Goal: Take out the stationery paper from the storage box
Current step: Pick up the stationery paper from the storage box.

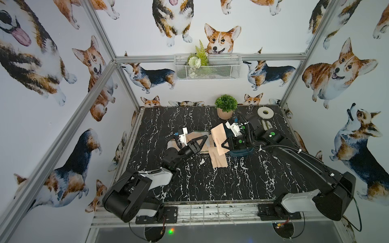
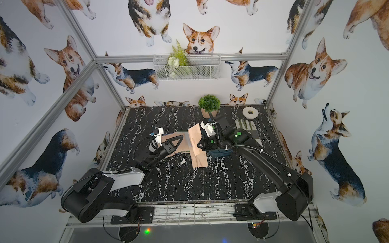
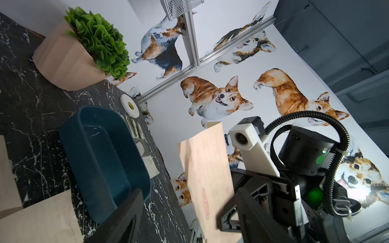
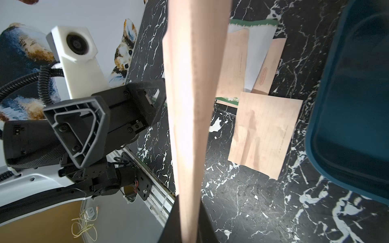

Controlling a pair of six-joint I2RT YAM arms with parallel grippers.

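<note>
**Top views: peach sheet point(image 1: 217, 133) held on edge beside the storage box point(image 1: 241, 153)**

At far left, the table point(image 1: 155, 130), a smooth black top veined in white, meets a straight aluminium rail. A bare strip separates that edge from the left gripper point(image 1: 201, 140). This gripper hangs high over the stationery paper point(image 1: 219, 161). The right wrist view shows its ribbed triangular fingers point(image 4: 76, 130) spread apart with nothing between them.

The paper lies outside the box as thin, matte rectangles overlapping loosely on the table. Most are peach, and one is white with a jagged green border. The frontmost sheet is faintly rippled; its right edge lies just beside the box rim without touching it. Forward of the sheets, a broad stretch of tabletop runs to the front edge between the two arm bases.

Right of centre, the right gripper point(image 1: 224, 145) is clamped on one end of the peach sheet. The sheet stands steeply on edge, clear of the table, between the two grippers. The storage box sits under the right arm. In the left wrist view it is a shallow teal plastic tub with rounded corners, a thick rim and a glossy floor in plain sight.

Farther right lie a grey-and-white work glove point(image 2: 246, 125) and, behind it, a flat white tape roll point(image 1: 265, 113), both near the table's right rail. A potted plant point(image 1: 225, 105) stands at the back edge.
</note>
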